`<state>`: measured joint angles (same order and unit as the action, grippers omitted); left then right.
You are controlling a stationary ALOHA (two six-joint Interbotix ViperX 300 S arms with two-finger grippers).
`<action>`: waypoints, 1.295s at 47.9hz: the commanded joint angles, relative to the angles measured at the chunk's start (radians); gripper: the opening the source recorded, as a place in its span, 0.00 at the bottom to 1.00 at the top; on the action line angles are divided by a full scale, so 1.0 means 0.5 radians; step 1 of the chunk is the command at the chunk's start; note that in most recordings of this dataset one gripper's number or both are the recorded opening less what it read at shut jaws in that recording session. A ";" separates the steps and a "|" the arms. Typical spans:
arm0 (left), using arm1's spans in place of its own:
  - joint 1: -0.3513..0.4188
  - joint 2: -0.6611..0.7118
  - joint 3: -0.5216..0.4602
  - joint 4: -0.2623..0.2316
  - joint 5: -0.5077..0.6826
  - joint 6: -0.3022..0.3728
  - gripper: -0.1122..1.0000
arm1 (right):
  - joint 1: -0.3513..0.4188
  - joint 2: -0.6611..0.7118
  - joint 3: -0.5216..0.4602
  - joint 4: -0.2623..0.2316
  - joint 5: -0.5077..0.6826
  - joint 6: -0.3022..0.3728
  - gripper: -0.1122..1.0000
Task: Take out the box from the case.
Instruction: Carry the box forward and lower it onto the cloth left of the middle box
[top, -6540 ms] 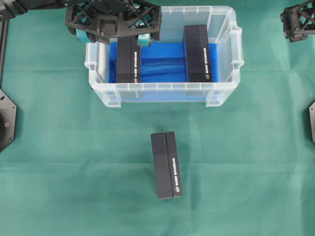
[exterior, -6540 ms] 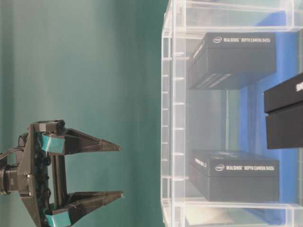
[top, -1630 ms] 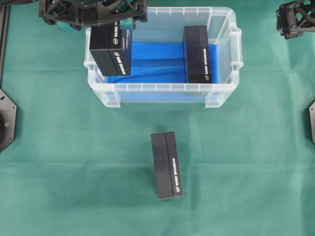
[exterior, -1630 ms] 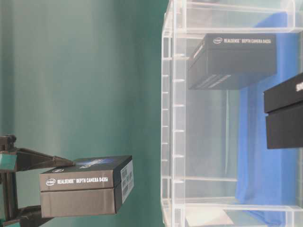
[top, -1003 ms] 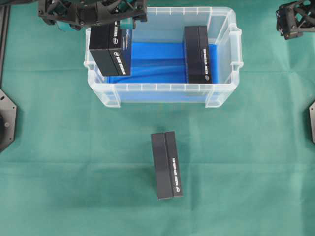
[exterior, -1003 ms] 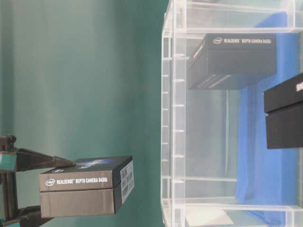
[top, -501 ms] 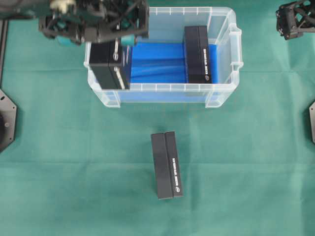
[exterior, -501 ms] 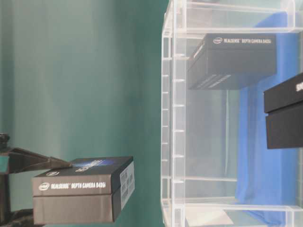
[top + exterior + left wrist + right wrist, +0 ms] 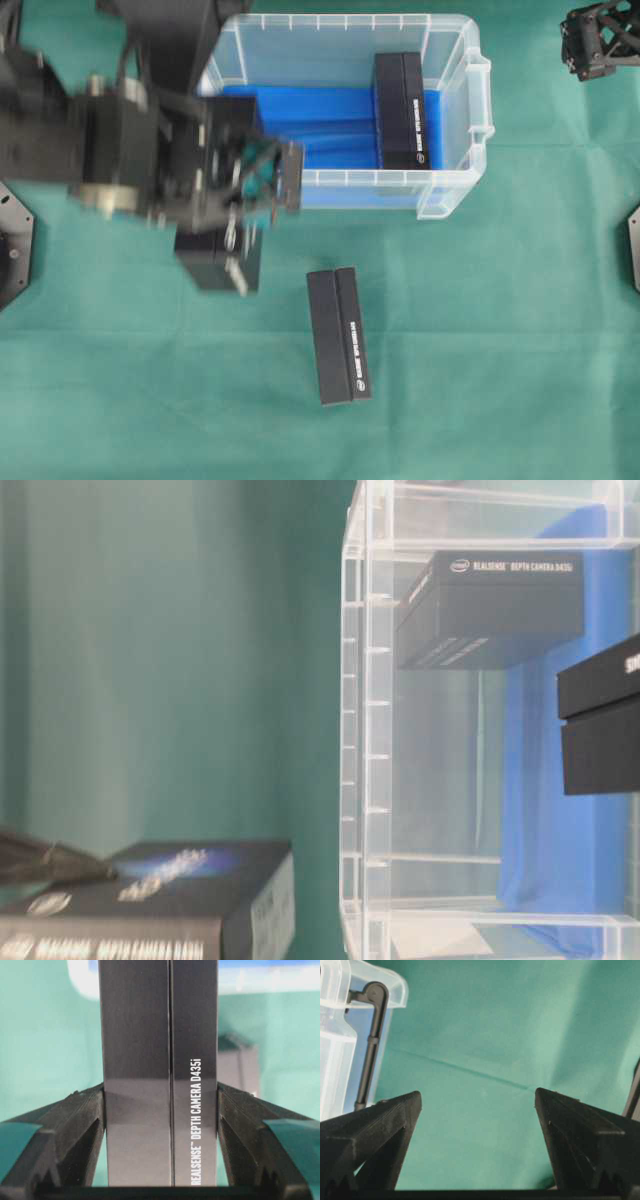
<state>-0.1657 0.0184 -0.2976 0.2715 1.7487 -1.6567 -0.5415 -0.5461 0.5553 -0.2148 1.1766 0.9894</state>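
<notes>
- The left gripper [image 9: 160, 1110] is clamped on the box [image 9: 218, 262], one finger [image 9: 75, 1120] against each long side.
- In the overhead view the box hangs over the green cloth [image 9: 500, 330], outside the case [image 9: 455, 120], just past its front left corner.
- A second box [image 9: 402, 97] lies inside the case on the blue lining [image 9: 320, 120].
- A third box [image 9: 338, 335] lies on the cloth, right of the held one and apart from it.
- The right gripper [image 9: 477, 1110] stands wide apart and empty, beside the case's handle [image 9: 370, 1040].
</notes>
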 commanded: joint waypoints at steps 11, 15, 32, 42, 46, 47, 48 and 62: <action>-0.334 0.006 -0.101 0.015 0.037 -0.368 0.65 | 0.003 -0.015 -0.018 0.000 -0.009 -0.006 0.92; -0.399 0.031 -0.135 0.015 0.049 -0.430 0.65 | 0.003 -0.015 -0.018 0.000 -0.006 -0.006 0.92; -0.472 0.092 -0.230 0.015 0.255 -0.494 0.65 | 0.003 -0.015 -0.018 0.000 -0.006 -0.006 0.92; -0.472 0.089 -0.206 0.015 0.252 -0.494 0.65 | 0.003 -0.018 -0.018 0.000 -0.006 -0.006 0.92; -0.472 0.089 -0.166 0.009 0.221 -0.497 0.65 | 0.003 -0.015 -0.018 0.000 -0.006 -0.006 0.92; -0.472 0.089 -0.153 0.006 0.206 -0.497 0.65 | 0.003 -0.015 -0.018 0.000 -0.006 -0.006 0.92; -0.472 0.089 -0.138 0.006 0.190 -0.497 0.65 | 0.003 -0.018 -0.018 -0.003 -0.006 -0.006 0.92; -0.476 0.077 0.218 -0.009 -0.129 -0.522 0.65 | 0.003 -0.018 -0.018 0.000 -0.006 -0.009 0.92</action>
<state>-0.4004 0.0828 -0.2117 0.2654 1.7104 -1.9113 -0.5415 -0.5461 0.5553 -0.2148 1.1766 0.9879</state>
